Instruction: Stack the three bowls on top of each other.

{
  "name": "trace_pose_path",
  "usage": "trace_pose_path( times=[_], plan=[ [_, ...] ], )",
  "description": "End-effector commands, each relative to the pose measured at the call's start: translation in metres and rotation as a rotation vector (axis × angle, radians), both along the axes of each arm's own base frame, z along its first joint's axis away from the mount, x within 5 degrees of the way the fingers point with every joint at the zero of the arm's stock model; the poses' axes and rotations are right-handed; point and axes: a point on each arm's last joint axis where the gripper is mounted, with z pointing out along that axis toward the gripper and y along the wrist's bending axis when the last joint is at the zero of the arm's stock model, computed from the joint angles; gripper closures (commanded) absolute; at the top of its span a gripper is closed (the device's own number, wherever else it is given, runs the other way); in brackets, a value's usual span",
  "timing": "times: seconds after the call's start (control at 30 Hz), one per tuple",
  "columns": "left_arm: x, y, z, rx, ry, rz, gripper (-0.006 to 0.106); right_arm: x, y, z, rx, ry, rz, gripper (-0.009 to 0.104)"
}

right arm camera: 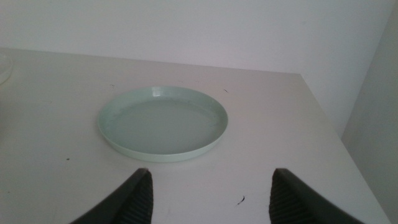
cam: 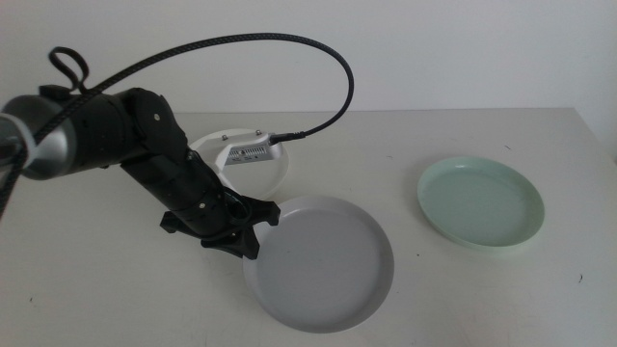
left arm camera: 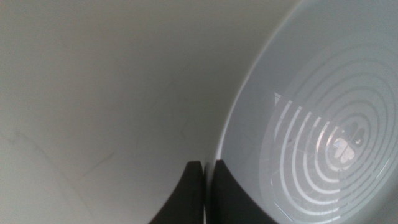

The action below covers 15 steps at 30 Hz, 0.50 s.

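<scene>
The left gripper (cam: pixel 253 234) is clamped on the near-left rim of the pale grey bowl (cam: pixel 323 260), one jaw inside and one outside the edge, while the white bowl (cam: pixel 275 173) lies just behind it, partly hidden by the arm, and the mint green bowl (cam: pixel 480 202) sits well apart on the right of the table (cam: pixel 116 299). The right gripper (right arm camera: pixel 210 193) is held with its jaws wide apart, short of the green bowl. The step in hand is judged to be setting the grey bowl down on the bare table; the thin rim pinch should be kept firm, the bowl kept level, centred over its target and lowered fully before release.
</scene>
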Motion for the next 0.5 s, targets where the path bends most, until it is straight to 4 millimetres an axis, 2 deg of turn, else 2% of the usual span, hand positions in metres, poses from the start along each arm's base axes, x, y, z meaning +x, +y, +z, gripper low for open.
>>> trace_pose_path(
  times=[0.0, 0.23, 0.47],
  plan=[
    [0.007, -0.010, 0.020, -0.062, -0.068, 0.024, 0.100, -0.001, -0.002, 0.010, -0.019, -0.107, -0.019, 0.047],
    [0.017, -0.016, 0.001, -0.061, -0.065, 0.051, 0.100, -0.001, -0.002, 0.010, -0.019, -0.108, -0.019, 0.047],
    [0.019, -0.016, -0.006, -0.044, -0.086, -0.001, 0.100, -0.001, -0.002, 0.010, -0.019, -0.108, -0.019, 0.047]
  ],
)
